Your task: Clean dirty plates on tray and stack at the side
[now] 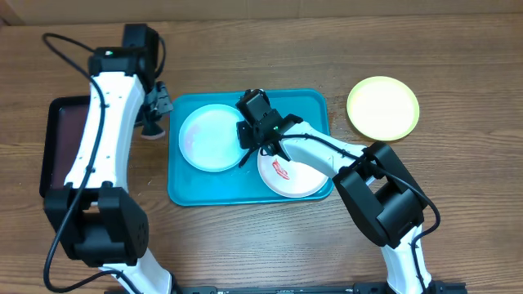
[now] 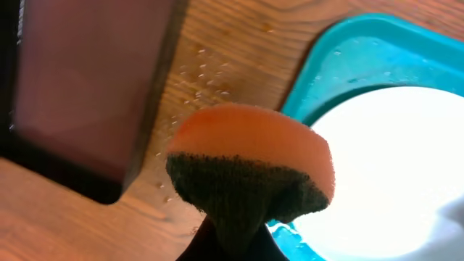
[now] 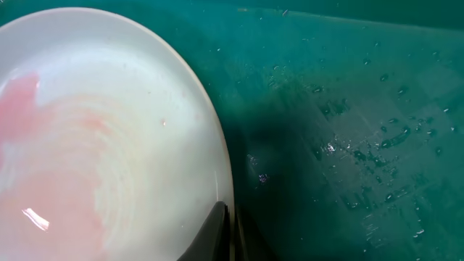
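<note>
The tray (image 1: pixel 310 102) lay lengthwise left to right, holding the blue plate (image 1: pixel 208 137) and the smeared white plate (image 1: pixel 298 175). The yellow-green plate (image 1: pixel 382 108) sat on the table beyond its right end. The left claw (image 2: pixel 225 239) clamped a sponge (image 2: pixel 250 145). The right claw (image 3: pixel 226 235) was closed at the blue plate's rim.

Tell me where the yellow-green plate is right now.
In the overhead view the yellow-green plate sits on the wooden table, just beyond the teal tray's far right corner, outside the tray.
</note>
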`<control>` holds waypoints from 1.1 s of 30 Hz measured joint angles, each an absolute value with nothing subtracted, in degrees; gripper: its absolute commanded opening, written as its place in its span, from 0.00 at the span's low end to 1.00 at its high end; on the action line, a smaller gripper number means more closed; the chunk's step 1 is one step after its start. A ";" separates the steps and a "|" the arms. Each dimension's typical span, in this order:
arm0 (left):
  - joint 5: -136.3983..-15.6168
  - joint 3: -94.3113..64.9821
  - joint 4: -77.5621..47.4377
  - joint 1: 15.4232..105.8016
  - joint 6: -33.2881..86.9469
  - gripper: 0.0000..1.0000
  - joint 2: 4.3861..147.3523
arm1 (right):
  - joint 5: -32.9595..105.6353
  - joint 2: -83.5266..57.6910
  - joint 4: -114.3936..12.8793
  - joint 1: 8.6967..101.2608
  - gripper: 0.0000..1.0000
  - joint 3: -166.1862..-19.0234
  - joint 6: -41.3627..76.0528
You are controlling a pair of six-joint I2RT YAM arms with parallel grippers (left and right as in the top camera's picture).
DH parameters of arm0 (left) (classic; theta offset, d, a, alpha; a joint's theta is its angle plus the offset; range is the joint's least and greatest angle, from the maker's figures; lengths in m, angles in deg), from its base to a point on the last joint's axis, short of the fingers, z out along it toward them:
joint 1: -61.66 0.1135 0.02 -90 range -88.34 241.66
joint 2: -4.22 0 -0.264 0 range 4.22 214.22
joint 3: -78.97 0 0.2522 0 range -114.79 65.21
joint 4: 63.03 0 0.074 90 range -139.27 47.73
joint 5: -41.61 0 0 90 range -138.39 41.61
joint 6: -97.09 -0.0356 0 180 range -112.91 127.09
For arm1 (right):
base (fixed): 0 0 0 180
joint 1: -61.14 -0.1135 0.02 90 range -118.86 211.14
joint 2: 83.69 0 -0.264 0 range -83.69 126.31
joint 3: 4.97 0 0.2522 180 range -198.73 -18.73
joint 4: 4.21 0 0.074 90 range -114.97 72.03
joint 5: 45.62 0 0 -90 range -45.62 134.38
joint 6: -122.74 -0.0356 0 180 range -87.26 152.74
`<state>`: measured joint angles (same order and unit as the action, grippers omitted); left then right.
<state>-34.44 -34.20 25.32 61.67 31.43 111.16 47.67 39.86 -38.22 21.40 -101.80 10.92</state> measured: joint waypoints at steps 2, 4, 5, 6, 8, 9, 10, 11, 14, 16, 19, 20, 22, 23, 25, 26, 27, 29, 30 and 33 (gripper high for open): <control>-34.46 -34.18 25.45 62.92 31.58 0.04 111.27 | 48.30 39.40 -39.29 21.40 0.04 -101.93 11.97; -34.63 -34.16 25.47 64.27 31.91 0.04 111.27 | 49.66 38.30 -41.00 21.40 0.04 -101.93 13.04; -34.83 -34.16 25.49 65.17 32.30 0.04 111.27 | 50.73 37.45 -41.44 21.37 0.04 -101.93 13.85; -35.18 -34.16 25.49 66.09 32.50 0.04 111.27 | 51.65 36.56 -41.61 21.31 0.04 -101.93 14.66; -36.32 -34.16 25.56 68.08 32.76 0.04 111.27 | 54.53 34.11 -41.74 21.00 0.04 -101.93 17.19; -36.86 -34.16 25.58 68.80 32.92 0.04 111.27 | 56.61 32.23 -41.78 20.72 0.04 -101.93 19.12; -37.50 -34.16 25.71 69.74 32.96 0.04 111.27 | 58.16 30.94 -41.78 20.43 0.04 -101.93 20.40; -38.06 -34.16 25.84 70.44 33.11 0.04 111.27 | 59.85 29.47 -41.68 20.02 0.04 -101.93 22.02; -39.62 -34.16 25.93 71.29 33.38 0.04 111.27 | 65.31 25.52 -41.11 17.88 0.04 -101.99 27.27; -40.34 -34.16 25.93 71.29 33.55 0.04 111.27 | 69.09 24.01 -40.52 16.06 0.04 -102.12 31.03; -41.15 -34.16 25.93 71.14 33.64 0.04 111.27 | 76.30 23.55 -39.71 12.83 0.04 -102.34 37.82; -41.34 -34.16 25.93 71.14 33.73 0.04 111.27 | 78.66 23.55 -39.73 11.65 0.04 -102.34 40.29; -41.60 -34.16 25.91 71.14 33.77 0.04 111.27 | 83.23 23.57 -39.10 9.40 0.04 -102.34 44.97; -41.78 -34.16 25.89 71.14 33.77 0.04 111.27 | 86.25 23.59 -37.92 8.02 0.04 -102.34 47.84; -41.82 -34.16 25.76 71.14 33.77 0.04 111.27 | 89.55 23.59 -36.47 6.47 0.04 -102.34 51.03; -41.93 -34.16 25.78 71.14 33.77 0.04 111.27 | 92.17 23.59 -35.23 5.24 0.04 -102.34 53.76; -42.00 -34.16 25.76 71.14 33.77 0.04 111.27 | 94.27 23.57 -33.92 4.43 0.04 -102.34 55.81; -42.04 -34.14 25.73 71.14 33.77 0.04 111.27 | 97.00 23.57 -31.97 3.56 0.04 -102.34 58.98; -42.09 -34.14 25.73 71.14 33.77 0.04 111.27 | 97.79 23.57 -31.40 3.32 0.04 -102.34 60.05; -42.19 -33.66 25.52 71.14 33.77 0.04 111.27 | 101.77 23.59 -29.44 2.86 0.04 -102.34 65.67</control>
<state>-42.19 -33.66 25.52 71.14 33.77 111.27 101.77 23.59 -29.44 2.86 -102.34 65.67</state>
